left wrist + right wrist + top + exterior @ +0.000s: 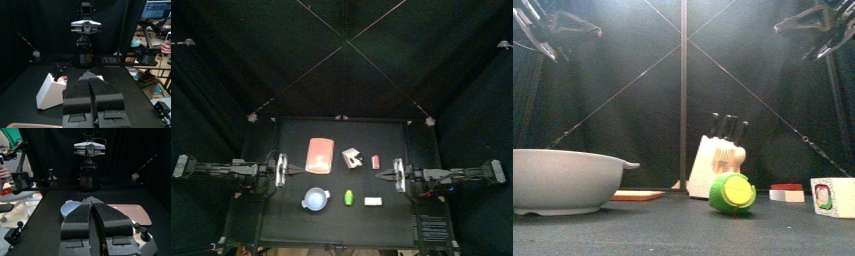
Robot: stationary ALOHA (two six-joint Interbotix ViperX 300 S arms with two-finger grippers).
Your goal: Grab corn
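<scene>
The corn (348,196) is a small yellow-green cob lying at the front middle of the table, between the blue bowl (315,199) and the white block (373,200). In the front view the corn (734,192) lies end-on, in front of the knife block (716,166). My left gripper (281,170) rests shut at the table's left edge. My right gripper (398,175) rests shut at the right edge. Both are empty and away from the corn. Neither wrist view shows the corn. The left gripper (89,76) and right gripper (91,200) show closed jaws.
An orange board (321,155), the white knife block (352,157) and a pink block (376,161) lie behind the corn. The right wrist view shows the bowl (71,207) and board (131,213). A person's hand (165,48) shows beyond the curtains.
</scene>
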